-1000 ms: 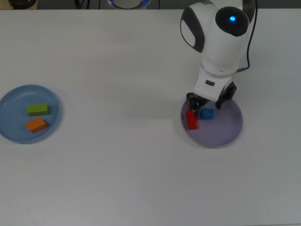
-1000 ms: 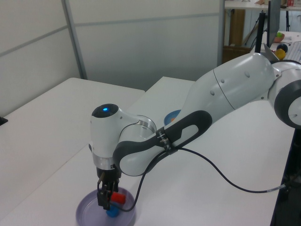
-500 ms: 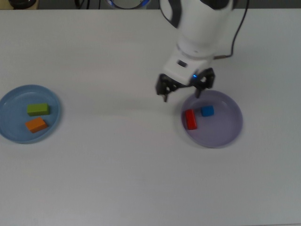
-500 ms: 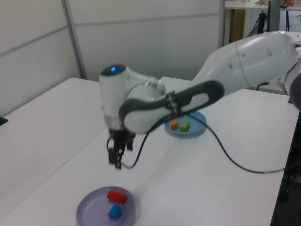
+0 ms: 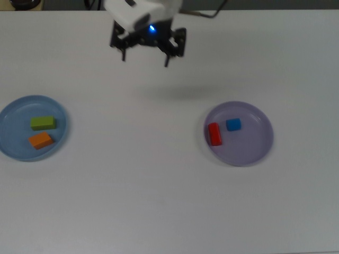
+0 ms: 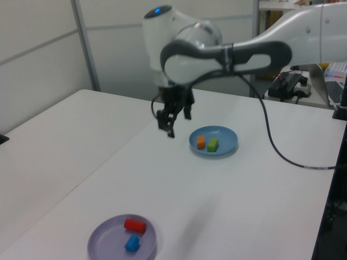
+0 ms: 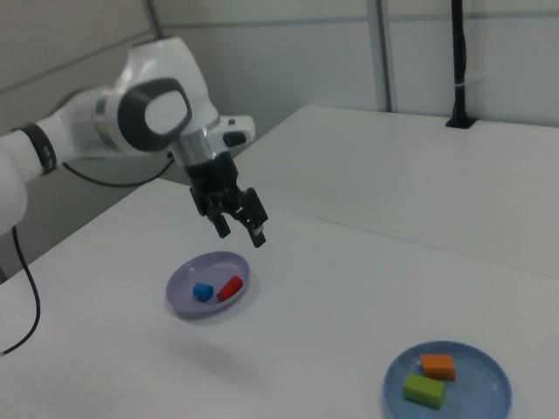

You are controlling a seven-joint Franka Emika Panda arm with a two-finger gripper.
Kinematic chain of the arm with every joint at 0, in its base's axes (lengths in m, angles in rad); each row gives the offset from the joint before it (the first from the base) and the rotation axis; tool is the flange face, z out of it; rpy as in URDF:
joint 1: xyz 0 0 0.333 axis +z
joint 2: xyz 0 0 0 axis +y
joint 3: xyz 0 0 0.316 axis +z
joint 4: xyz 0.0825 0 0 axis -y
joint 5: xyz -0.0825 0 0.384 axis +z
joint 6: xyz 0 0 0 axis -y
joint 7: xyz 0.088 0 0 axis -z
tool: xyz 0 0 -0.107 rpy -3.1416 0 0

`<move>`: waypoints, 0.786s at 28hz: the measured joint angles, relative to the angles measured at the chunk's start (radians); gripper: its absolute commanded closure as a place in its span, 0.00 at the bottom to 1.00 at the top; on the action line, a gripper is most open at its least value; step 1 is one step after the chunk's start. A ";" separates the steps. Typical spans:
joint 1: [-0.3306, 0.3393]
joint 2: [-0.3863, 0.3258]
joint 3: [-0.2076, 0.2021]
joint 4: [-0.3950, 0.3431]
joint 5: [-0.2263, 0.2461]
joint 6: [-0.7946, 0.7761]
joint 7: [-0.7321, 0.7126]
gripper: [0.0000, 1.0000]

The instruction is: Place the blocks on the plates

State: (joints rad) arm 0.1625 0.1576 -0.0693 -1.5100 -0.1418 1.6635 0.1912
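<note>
The green block [image 5: 42, 123] and the orange block [image 5: 40, 140] lie side by side on the light blue plate [image 5: 10, 114] at the top view's left. On the lilac plate [image 5: 249, 143] at the top view's right rest the red block [image 5: 214, 134] and the small blue cube [image 5: 233, 125]. My gripper [image 5: 145, 57] hangs open and empty high above the table, near its far edge, between the two plates and touching neither. The left view shows the gripper [image 6: 169, 129] in the air beside the blue plate [image 6: 227, 142]. In the right view it [image 7: 242, 236] hovers above the lilac plate [image 7: 205, 266].
The white table [image 5: 159, 201] carries only the two plates. The arm's black cable [image 6: 282, 157] trails over the table in the left view. A second white table with a black post [image 7: 458, 61] stands behind in the right view.
The gripper has risen from the lilac plate, leaving the red block and the blue cube there, and has swung up and toward the top view's upper left.
</note>
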 measured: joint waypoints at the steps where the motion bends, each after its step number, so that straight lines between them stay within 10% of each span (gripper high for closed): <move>1: 0.000 -0.009 -0.011 0.010 0.000 -0.026 0.000 0.00; 22: -0.013 -0.121 -0.142 0.028 0.162 -0.069 -0.071 0.00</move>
State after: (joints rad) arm 0.1499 0.0366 -0.2109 -1.4817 0.0201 1.5945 0.1197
